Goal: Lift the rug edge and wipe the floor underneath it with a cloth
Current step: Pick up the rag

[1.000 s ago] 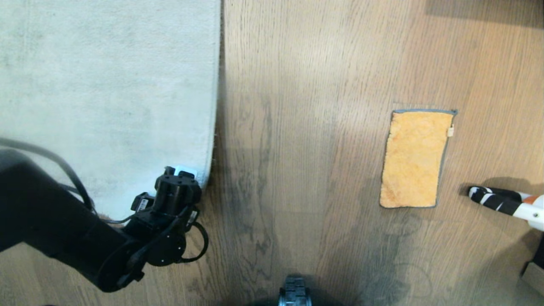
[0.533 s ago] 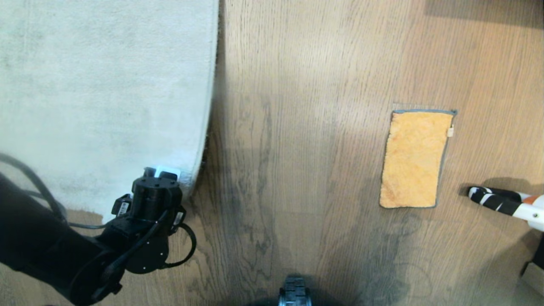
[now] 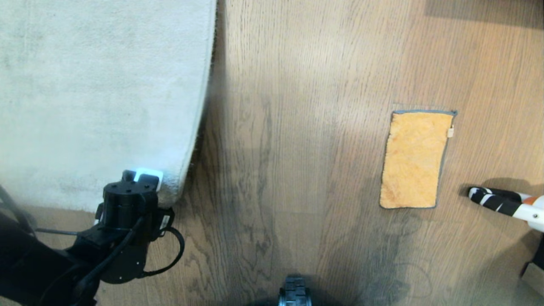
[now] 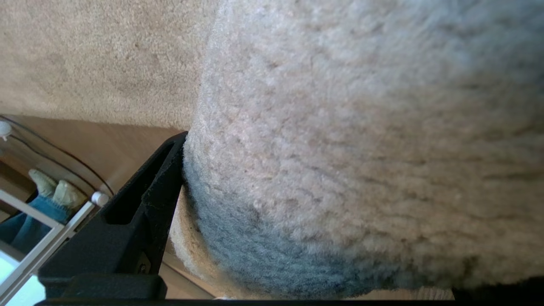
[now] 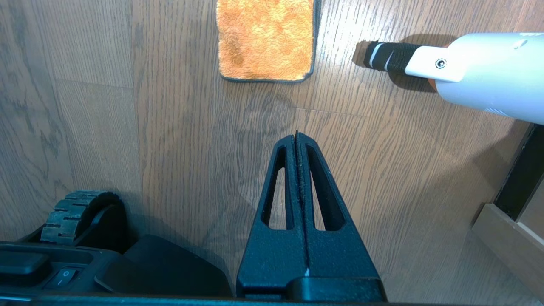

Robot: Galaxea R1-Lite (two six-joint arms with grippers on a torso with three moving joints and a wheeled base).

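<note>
Since a sec ago my left arm has swung toward the near-left, and the rug's near corner has come along with it: the rug edge (image 3: 193,140) now slants in from far-right to near-left where it ran nearly straight before, w/ more bare floor (image 3: 289,148) showing beside it. My left gripper (image 3: 146,177) sits at that rounded near corner of the rug, jaws spread wide. In the left wrist view the pale pile of the rug edge (image 4: 340,170) bulges up and fills the gap, pressed against one black finger (image 4: 144,204); the other finger is hidden, so I can't say the corner is truly pinched. A strip of tan backing (image 4: 187,242) peeks out under the curl, so the corner is up off the planks. The cloth (image 3: 414,159) lies flat on the floor well to the right, apart from the rug, untouched, white tag on its right side. My right gripper (image 5: 296,138) is off the head view's frame; its own cam shows fingers pressed fully together, holding nothing, hanging over bare floor near the cloth (image 5: 266,39). A white wand w/ a black-and-white striped tip (image 3: 495,199) lies just right of the cloth. One base wheel (image 3: 294,293) shows at near centre.
</note>
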